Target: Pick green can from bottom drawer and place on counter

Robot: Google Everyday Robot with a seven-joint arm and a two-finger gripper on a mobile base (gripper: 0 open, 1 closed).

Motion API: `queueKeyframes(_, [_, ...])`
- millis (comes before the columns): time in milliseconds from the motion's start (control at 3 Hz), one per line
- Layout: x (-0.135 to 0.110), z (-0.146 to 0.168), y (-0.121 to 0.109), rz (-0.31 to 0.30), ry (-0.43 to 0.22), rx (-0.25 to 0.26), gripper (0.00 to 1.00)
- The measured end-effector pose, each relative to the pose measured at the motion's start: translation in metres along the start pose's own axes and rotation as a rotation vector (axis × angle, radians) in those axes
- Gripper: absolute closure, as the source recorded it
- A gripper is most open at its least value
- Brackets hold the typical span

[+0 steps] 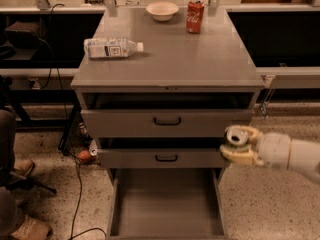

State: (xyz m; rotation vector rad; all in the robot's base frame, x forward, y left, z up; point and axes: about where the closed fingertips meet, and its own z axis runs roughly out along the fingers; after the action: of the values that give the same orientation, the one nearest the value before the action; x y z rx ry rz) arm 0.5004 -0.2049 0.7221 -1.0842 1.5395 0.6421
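Observation:
My gripper (233,145) is at the right of the cabinet, level with the middle drawer front, at the end of a cream arm coming in from the right. Its fingers (244,157) are closed around the green can (234,136), of which mostly the silver top shows. The can is held in the air, off the cabinet's right front corner. The bottom drawer (165,199) is pulled open below and its grey floor is bare. The counter (175,59) is the grey top of the cabinet, above and left of the gripper.
On the counter a plastic bottle (111,47) lies on its side at the left; a white bowl (162,10) and a red Coca-Cola can (195,15) stand at the back. The two upper drawers (167,121) are slightly open. Cables and a person's shoes (22,169) are at the left.

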Motion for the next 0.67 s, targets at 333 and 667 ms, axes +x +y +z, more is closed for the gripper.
queueKeyframes(333, [-0.0592,-0.0191,-0.0271,-0.032,-0.009,0.028,1.00])
queueKeyframes(667, [-0.0628,-0.0207,-0.0302,-0.038,-0.010,0.034,1.00])
